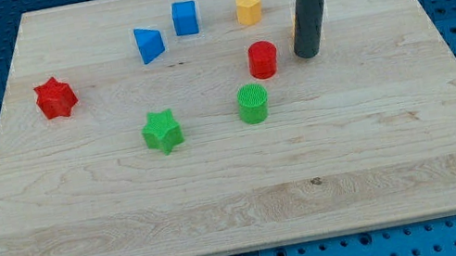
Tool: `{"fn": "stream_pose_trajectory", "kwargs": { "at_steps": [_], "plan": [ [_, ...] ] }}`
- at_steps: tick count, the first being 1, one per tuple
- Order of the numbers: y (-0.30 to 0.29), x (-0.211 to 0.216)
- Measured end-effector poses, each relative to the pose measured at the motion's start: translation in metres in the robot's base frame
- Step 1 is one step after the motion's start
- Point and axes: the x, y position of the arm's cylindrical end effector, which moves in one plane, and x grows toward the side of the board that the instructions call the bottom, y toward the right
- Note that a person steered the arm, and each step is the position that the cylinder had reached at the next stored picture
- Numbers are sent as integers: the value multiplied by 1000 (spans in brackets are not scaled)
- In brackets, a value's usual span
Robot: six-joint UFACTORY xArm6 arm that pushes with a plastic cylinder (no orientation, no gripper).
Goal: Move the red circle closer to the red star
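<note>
The red circle (263, 59) stands on the wooden board, right of centre toward the view's top. The red star (55, 97) lies far to the view's left, near the board's left edge, at about the same height in the view. My tip (307, 55) rests on the board just right of the red circle, a small gap apart from it. The dark rod rises from the tip toward the view's top.
A green circle (253, 104) sits just below the red circle. A green star (162, 131) lies left of it. A blue triangle (148, 44), a blue cube (184, 17) and a yellow hexagon (248, 7) lie near the top. A sliver of a yellow block (294, 28) shows behind the rod.
</note>
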Motion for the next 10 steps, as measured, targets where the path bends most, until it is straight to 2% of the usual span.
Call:
{"fn": "stream_pose_trajectory", "kwargs": {
  "at_steps": [10],
  "plan": [
    [-168,25]
  ]
}}
